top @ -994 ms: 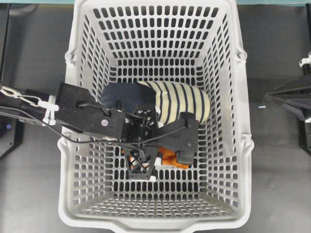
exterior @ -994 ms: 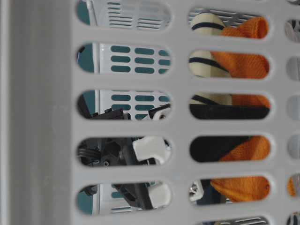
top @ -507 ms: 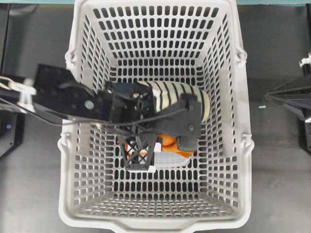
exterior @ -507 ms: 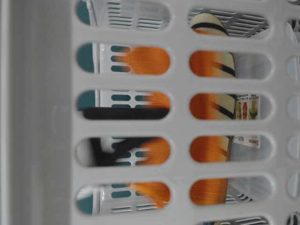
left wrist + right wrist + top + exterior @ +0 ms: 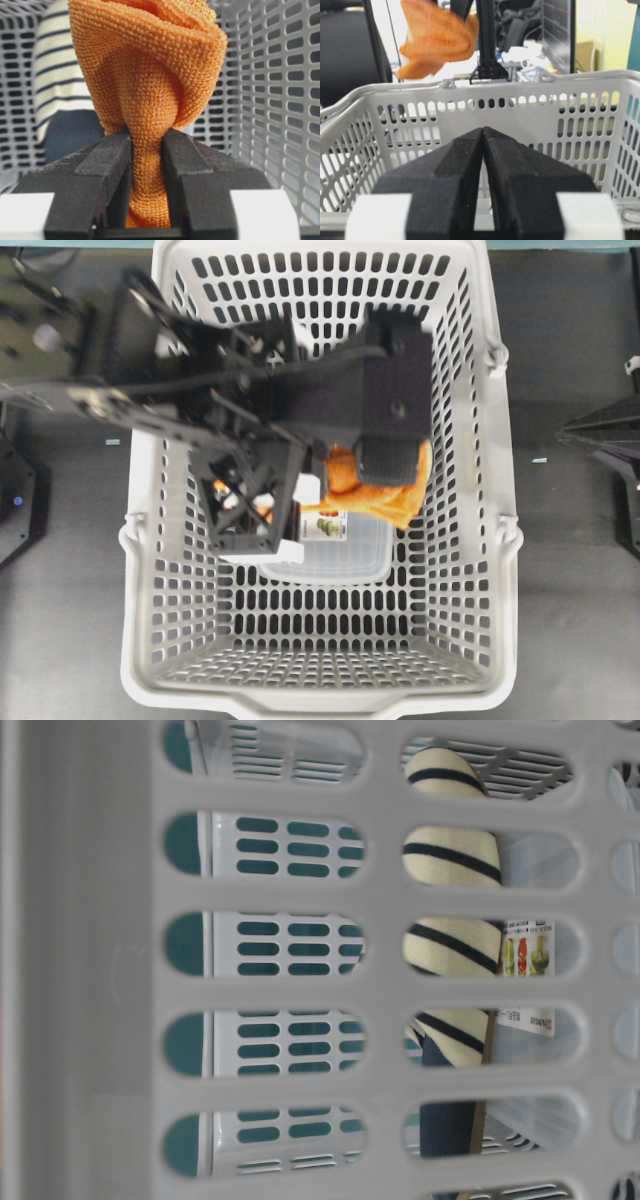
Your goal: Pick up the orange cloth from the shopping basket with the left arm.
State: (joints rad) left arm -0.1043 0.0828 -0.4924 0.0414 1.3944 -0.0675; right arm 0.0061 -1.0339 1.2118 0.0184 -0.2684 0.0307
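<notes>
Left wrist view shows the left pincer (image 5: 146,165) clenched on the cloth (image 5: 150,65); a narrow neck of orange terry is pinched between the two black fingers (image 5: 105,165), and the rest bunches out beyond the tips, so its long axis runs straight on from the pincer; behind it sit the striped fabric (image 5: 55,75) and the basket (image 5: 280,75) wall. Overhead, the left arm (image 5: 250,390) reaches in from the left over the basket (image 5: 480,570), and the cloth (image 5: 395,495) hangs beneath the hand, over a clear lidded box (image 5: 345,550) on the floor. From the right wrist view the cloth (image 5: 437,37) appears above the far rim (image 5: 520,85), so I judge it already clear of the basket; the table-level view shows only striped fabric (image 5: 450,855) through the slots. The right pincer (image 5: 483,165) is clenched on nothing, parked outside the basket, well apart from the cloth; the left arm is plainly the nearer.
</notes>
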